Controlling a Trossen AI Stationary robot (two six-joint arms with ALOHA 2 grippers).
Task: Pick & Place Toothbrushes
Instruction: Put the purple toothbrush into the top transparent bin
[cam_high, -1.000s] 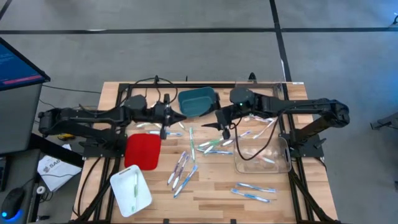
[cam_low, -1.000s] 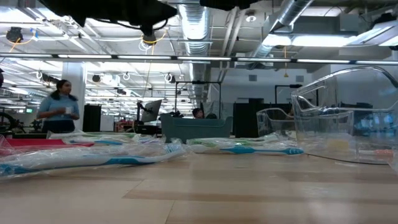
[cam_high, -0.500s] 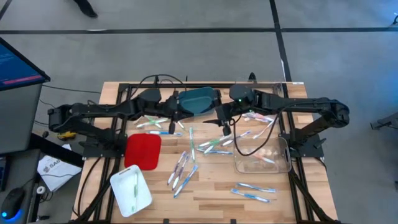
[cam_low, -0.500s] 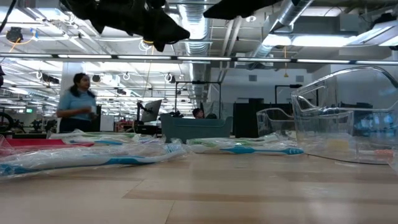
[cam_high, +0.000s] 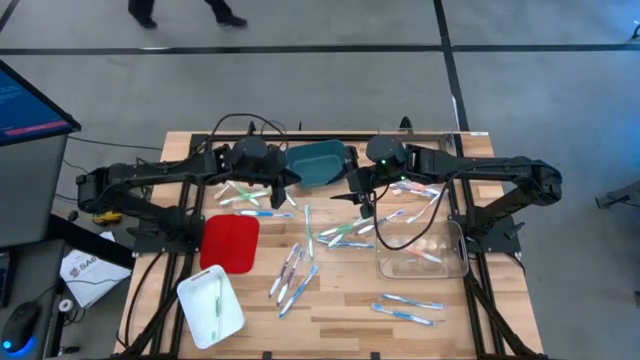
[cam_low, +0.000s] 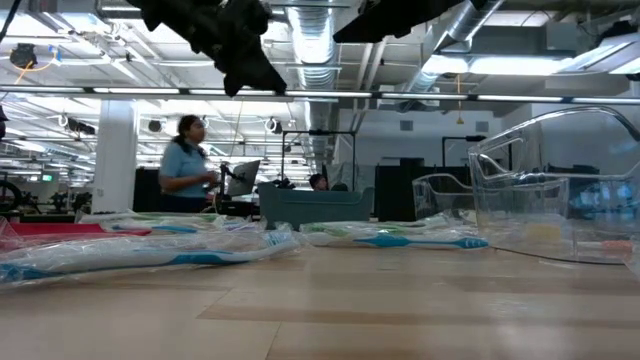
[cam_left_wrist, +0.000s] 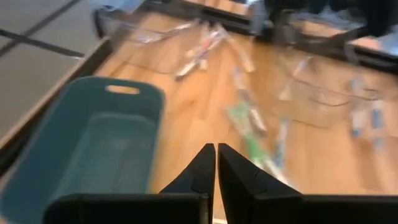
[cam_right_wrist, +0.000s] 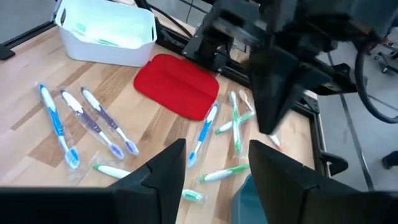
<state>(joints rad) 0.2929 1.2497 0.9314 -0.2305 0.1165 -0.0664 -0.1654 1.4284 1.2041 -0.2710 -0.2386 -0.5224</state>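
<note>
From above, you are seeing the left gripper (cam_high: 288, 177) hanging just beside the teal plastic bin (cam_high: 318, 163), and the right gripper (cam_high: 357, 199) over the thin wrapped plastic toothbrushes (cam_high: 341, 232) scattered mid-table, near the clear plastic container (cam_high: 422, 247). At table height, toothbrushes (cam_low: 150, 252) are lying flat on the wooden table (cam_low: 330, 310). Your left wrist camera is showing its fingers (cam_left_wrist: 203, 168) pressed together, empty. Your right wrist camera is showing its fingers (cam_right_wrist: 166, 163) partly open, empty.

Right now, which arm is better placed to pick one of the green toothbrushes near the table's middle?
Probably the right: its pincer is open and hangs beside the green toothbrushes. The left pincer is shut, by the teal bin.
</note>
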